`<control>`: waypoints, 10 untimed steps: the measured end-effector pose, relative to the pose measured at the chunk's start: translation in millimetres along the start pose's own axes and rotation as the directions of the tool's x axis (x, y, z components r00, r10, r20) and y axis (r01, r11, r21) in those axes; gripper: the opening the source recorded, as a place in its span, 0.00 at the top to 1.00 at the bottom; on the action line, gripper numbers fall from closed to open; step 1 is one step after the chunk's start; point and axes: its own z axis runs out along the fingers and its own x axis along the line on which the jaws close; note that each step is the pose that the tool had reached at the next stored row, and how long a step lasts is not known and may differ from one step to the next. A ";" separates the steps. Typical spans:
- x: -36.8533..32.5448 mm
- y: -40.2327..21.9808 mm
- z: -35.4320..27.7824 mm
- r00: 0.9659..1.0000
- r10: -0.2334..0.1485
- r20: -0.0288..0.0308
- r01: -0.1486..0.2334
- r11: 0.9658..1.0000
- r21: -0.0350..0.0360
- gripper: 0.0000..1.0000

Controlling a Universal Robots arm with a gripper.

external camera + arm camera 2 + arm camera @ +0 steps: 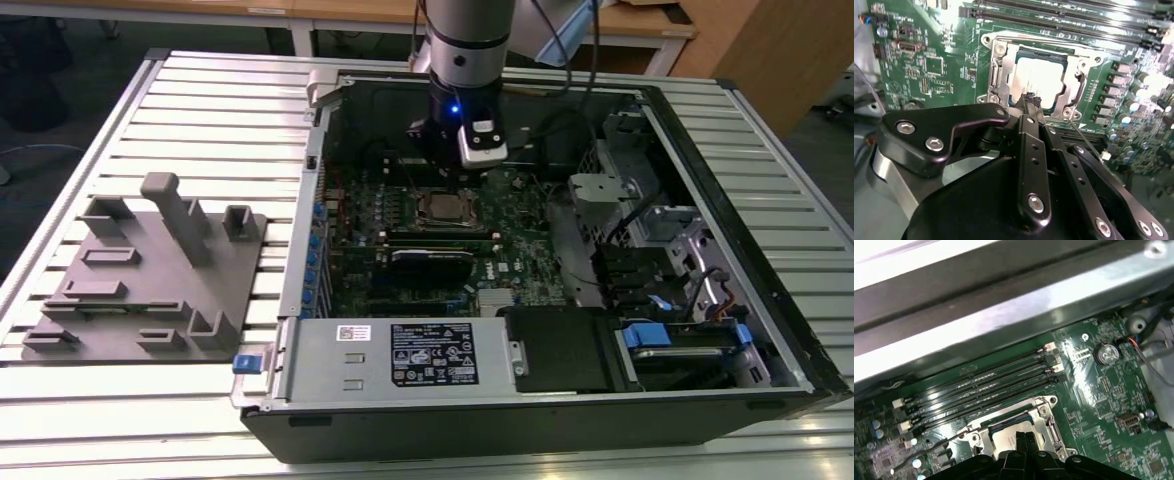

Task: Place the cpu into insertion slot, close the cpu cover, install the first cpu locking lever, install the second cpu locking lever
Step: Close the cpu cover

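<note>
**End effector pressed shut, right over the chip**

Your end effector (1030, 99) has its two fingers pressed together, with nothing between them. That makes one thin tip, good for pushing small parts. The tip hangs just above the edge of the cpu (1040, 80). I can't tell if it touches.

The cpu lies flat in the insertion slot (1029, 52), so it looks put in. The cpu cover (1002, 75) seems to lie flat around it, with the chip showing through its window. I can't tell if the thin levers are hooked.

In the exterior view, the slot sits in the upper middle of the frame, inside the open computer case (747, 300) on the bench (200, 100). The arm comes straight down, I think to get past the case walls.
</note>
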 end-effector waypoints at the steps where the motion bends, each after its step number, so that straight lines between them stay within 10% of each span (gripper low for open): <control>1: 0.0 0.0 0.1 1.000 -0.017 -0.001 0.017 1.000 -0.001 0.90; 10: 0.0 0.0 1.1 0.985 -0.173 -0.006 0.173 0.985 -0.008 0.90</control>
